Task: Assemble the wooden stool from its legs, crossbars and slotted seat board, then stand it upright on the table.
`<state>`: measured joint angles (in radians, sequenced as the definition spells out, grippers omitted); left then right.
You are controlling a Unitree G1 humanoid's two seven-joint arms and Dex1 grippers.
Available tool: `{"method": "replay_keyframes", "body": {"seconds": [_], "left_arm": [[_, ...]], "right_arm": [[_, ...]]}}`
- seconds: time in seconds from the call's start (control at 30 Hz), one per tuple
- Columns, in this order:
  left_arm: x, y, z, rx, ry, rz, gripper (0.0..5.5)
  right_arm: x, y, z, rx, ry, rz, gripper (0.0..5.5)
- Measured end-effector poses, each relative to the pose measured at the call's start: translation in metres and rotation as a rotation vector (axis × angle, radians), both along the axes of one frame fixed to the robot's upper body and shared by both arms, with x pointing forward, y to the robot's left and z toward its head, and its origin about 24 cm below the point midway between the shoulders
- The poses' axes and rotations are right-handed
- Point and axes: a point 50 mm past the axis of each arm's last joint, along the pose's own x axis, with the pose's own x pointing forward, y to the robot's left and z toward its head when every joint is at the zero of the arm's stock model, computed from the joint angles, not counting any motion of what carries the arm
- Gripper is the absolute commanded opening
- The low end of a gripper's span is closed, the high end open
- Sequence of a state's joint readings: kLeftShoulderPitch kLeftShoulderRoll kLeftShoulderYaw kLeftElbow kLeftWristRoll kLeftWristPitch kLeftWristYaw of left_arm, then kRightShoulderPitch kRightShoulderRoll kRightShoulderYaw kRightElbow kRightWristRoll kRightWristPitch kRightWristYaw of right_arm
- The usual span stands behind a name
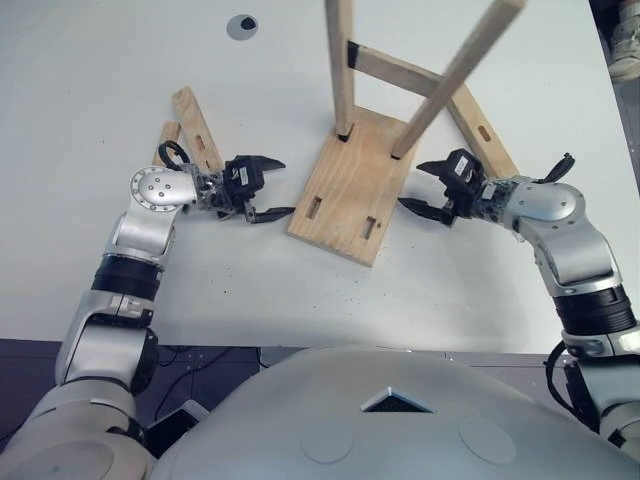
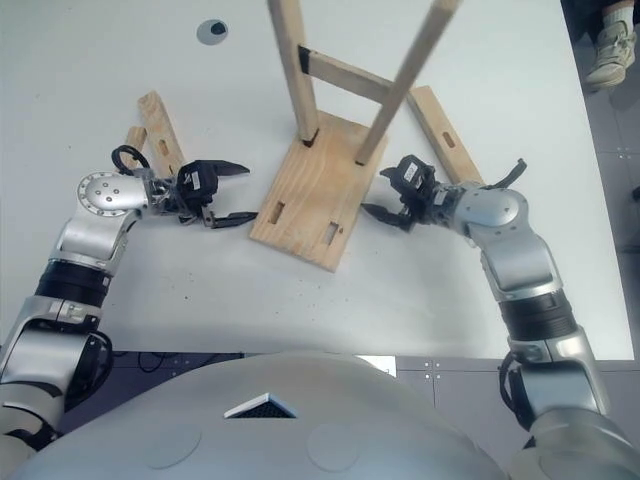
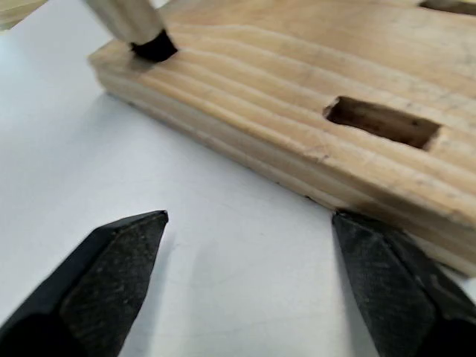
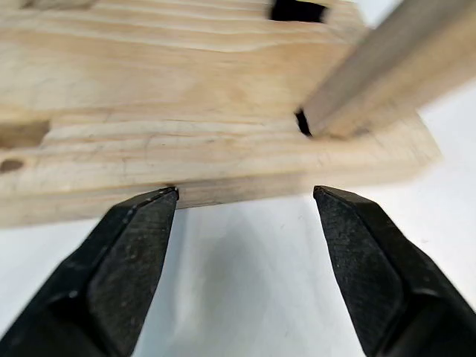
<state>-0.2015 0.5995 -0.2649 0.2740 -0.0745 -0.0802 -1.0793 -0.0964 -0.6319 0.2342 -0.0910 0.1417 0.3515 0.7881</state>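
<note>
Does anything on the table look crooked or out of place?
Yes. On the seat board, the two fitted legs are not parallel: the left leg stands about straight, while the right leg seems to lean outward. The board's two near slots are empty.

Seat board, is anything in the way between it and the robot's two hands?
Nothing visible is. The open left hand faces the left edge of the seat board, and the open right hand faces its right edge, with just bare table in each gap.
</note>
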Motion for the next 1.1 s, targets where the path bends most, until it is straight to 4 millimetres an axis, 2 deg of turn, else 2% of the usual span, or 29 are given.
{"method": "replay_keyframes", "body": {"seconds": [0.1,0.2,0.27,0.3,0.37,0.4,0.47,0.57,0.67,0.8,1.1], "left_arm": [[-0.008,0.002,0.003,-0.018,0.028,0.039,4.09],[-0.008,0.010,0.019,-0.068,-0.023,0.135,4.09],[-0.009,0.024,0.036,-0.137,-0.092,0.267,4.09],[-0.009,0.037,0.051,-0.190,-0.159,0.379,4.09],[-0.010,0.053,0.066,-0.251,-0.228,0.535,4.09],[-0.016,0.068,0.069,-0.280,-0.274,0.670,4.09],[-0.025,0.084,0.062,-0.273,-0.279,0.803,4.09],[-0.038,0.106,0.038,-0.262,-0.238,0.997,4.09],[-0.047,0.121,0.016,-0.223,-0.187,1.082,4.09],[-0.061,0.132,-0.017,-0.207,-0.025,1.162,3.58],[-0.060,0.133,-0.023,-0.263,0.021,1.160,2.02]], "right_arm": [[0.007,-0.007,0.003,0.002,-0.053,-0.042,3.35],[0.012,-0.007,0.006,0.025,-0.095,-0.063,3.35],[0.015,-0.013,0.012,0.044,-0.115,-0.096,3.35],[0.016,-0.017,0.015,0.051,-0.128,-0.114,3.35],[0.016,-0.019,0.016,0.056,-0.139,-0.132,3.35],[0.012,-0.022,0.013,0.056,-0.132,-0.153,3.35],[0.006,-0.024,0.008,0.053,-0.115,-0.173,3.35],[0.003,-0.024,0.006,0.054,-0.114,-0.177,3.35],[0.003,-0.024,0.007,0.054,-0.119,-0.180,3.35],[0.007,-0.023,0.011,0.056,-0.131,-0.169,3.35],[0.010,-0.022,0.012,0.053,-0.130,-0.162,3.35]]}}
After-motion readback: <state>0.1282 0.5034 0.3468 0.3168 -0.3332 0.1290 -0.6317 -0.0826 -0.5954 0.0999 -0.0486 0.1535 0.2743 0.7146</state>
